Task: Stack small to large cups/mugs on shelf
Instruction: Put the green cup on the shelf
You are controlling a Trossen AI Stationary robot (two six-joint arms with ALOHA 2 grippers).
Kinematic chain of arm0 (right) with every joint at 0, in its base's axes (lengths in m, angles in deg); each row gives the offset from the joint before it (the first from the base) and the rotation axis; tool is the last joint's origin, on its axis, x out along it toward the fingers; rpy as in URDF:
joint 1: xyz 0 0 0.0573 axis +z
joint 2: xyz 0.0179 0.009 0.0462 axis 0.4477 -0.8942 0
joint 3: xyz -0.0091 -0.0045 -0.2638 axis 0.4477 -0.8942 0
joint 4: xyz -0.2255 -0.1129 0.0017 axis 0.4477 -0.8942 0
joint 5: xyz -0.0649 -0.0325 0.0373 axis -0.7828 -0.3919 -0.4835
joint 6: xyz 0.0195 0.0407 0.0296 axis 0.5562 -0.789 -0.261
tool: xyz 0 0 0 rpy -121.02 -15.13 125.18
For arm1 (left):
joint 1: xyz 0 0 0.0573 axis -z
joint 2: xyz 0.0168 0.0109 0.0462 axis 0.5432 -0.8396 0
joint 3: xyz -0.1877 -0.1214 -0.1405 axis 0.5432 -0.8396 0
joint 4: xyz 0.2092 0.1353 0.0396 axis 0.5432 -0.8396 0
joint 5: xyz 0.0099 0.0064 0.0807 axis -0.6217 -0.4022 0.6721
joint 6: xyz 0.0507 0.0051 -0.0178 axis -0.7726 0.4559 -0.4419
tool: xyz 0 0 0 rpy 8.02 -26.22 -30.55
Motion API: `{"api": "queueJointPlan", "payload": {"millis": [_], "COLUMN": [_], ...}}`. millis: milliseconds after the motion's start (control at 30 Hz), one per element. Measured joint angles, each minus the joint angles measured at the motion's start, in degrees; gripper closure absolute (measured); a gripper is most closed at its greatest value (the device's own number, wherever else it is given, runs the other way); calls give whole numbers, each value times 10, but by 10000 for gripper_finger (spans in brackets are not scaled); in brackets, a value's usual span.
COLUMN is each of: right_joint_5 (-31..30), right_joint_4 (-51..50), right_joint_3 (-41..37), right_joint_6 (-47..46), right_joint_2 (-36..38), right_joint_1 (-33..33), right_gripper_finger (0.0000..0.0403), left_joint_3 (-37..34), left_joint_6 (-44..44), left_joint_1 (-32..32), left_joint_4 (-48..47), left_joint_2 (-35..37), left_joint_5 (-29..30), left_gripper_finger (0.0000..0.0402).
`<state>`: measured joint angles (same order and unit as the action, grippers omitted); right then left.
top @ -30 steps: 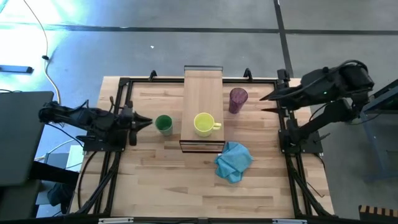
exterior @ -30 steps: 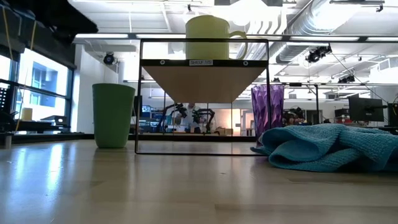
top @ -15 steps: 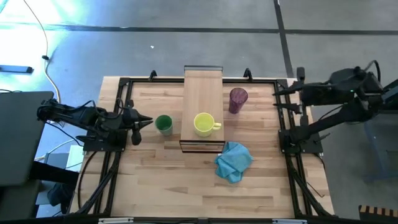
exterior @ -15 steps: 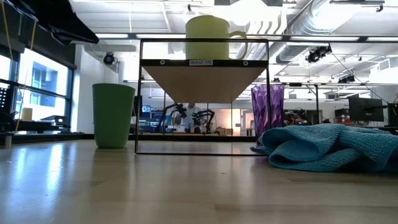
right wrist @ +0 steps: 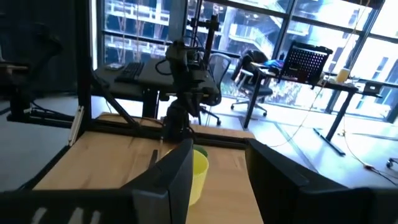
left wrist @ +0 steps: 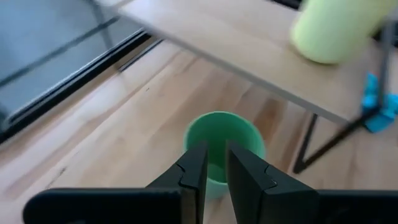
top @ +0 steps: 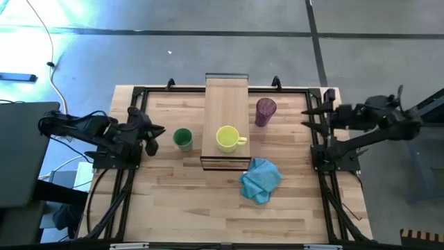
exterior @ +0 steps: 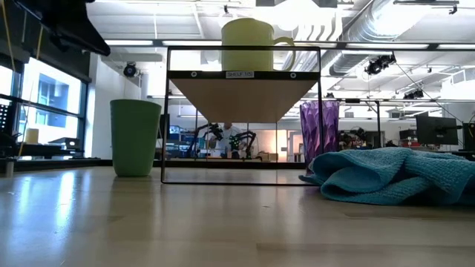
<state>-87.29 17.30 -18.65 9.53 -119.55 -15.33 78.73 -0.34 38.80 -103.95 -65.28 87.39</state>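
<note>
The yellow mug (top: 227, 138) stands upright on the shelf (top: 226, 104), near its front end, with its handle toward the table's right. The green cup (top: 182, 138) stands on its base on the table, left of the shelf. The purple tumbler (top: 265, 111) stands on the table, right of the shelf. My left gripper (top: 161, 130) hovers just left of the green cup (left wrist: 249, 134), slanting down toward it. Only a narrow gap shows between its fingers, and nothing is in it. My right gripper (top: 309, 114) hangs partly open and level at the table's right edge, pointing at the shelf.
A crumpled blue cloth (top: 260, 179) lies on the table in front of the shelf's near right corner. Black frame rails run along the table's left, right and far sides. Bare tabletop stretches along the near edge.
My right arm has sunk and folded back toward the table's right edge, and its gripper has levelled out, still partly open. My left gripper has turned a little where it is, beside the green cup. The cups, the shelf and the cloth have not moved.
</note>
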Motion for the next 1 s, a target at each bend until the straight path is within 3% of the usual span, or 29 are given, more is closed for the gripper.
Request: {"api": "queueJointPlan", "payload": {"millis": [333, 633, 1000], "right_joint_5": [14, 27, 43], "right_joint_4": [50, 51, 46], "right_joint_3": [-61, -61, -61], "right_joint_6": [-23, -42, -44], "right_joint_2": [-1, -1, -1], "right_joint_1": [0, 0, 0], "right_gripper_finger": [263, 263, 263], "left_joint_3": [50, 77, 83], "left_joint_6": [0, -31, -72], "left_joint_1": [-133, -198, -213], "left_joint_4": [-12, -5, 27], "left_joint_2": [-80, -170, -211], "left_joint_5": [-124, -161, -213], "left_gripper_finger": [355, 350, 254]}}
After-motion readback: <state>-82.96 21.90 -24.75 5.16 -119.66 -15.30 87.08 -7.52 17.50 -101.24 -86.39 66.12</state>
